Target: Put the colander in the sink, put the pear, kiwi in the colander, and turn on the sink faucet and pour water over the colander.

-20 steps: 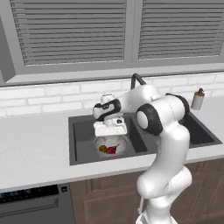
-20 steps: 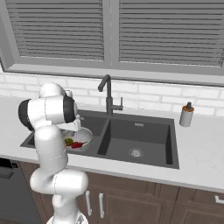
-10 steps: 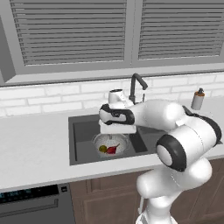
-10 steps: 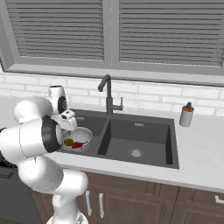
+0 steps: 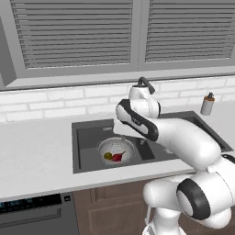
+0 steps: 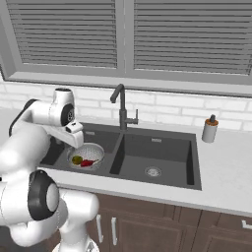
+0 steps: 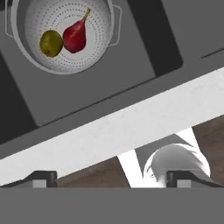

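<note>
The silvery colander (image 7: 65, 35) sits in the smaller basin of the dark sink (image 7: 109, 78), with the dark red pear (image 7: 75, 37) and the olive-yellow kiwi (image 7: 51, 43) lying side by side in it. From the right base view the colander (image 6: 86, 153) is in the left basin of the sink (image 6: 162, 152). My gripper (image 7: 111, 178) is open and empty, its fingertips wide apart, raised above the sink's front rim. The white hand (image 6: 74, 134) hangs just left of the colander. The sink faucet (image 6: 120, 106) stands behind the divider, and no water shows.
A small soap bottle (image 6: 210, 129) stands on the counter right of the sink. The larger basin holds only its drain (image 6: 153, 171). White counter runs along both sides, with wooden cabinets below and a dishwasher panel (image 5: 32, 215) at the lower left.
The arm has swung and the hand has lifted away from just over the colander. The fruits stay in the colander. The jaws remain open.
</note>
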### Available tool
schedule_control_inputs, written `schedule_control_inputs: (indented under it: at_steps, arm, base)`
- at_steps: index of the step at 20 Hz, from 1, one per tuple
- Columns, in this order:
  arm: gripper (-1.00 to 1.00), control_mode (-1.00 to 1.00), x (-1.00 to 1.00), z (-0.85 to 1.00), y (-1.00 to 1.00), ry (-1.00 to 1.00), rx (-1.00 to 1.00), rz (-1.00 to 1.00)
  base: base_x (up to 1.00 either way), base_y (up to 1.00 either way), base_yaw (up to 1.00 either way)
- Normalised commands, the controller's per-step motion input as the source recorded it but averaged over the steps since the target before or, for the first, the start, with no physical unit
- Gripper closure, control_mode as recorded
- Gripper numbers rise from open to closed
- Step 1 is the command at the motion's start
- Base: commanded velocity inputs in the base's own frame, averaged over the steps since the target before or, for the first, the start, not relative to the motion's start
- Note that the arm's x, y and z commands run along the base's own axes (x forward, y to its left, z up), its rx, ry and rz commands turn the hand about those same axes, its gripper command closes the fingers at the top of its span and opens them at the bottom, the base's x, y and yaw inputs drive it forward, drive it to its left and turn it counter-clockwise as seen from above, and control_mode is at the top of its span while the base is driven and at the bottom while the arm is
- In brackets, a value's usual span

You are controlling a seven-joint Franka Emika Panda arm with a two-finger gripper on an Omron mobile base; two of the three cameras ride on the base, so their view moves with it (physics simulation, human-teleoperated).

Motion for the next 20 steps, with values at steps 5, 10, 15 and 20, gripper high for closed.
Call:
schedule_control_inputs:
  at_steps: [5,10,15,20]
  arm:
    - [-1.0,-1.0,-0.4,0.55,-0.26,0.0,0.04,-0.01]
    - [-1.0,-1.0,-0.35,0.53,-0.26,-0.06,0.0,0.05]
    - [-1.0,-1.0,-0.18,0.53,-0.38,-0.1,0.0,0.11]
    - [-1.0,-1.0,-0.07,0.49,-0.33,-0.04,-0.02,0.08]
  base:
    - [0.0,0.0,0.0]
    - [0.0,0.0,0.0]
    - [0.0,0.0,0.0]
    - [0.0,0.0,0.0]
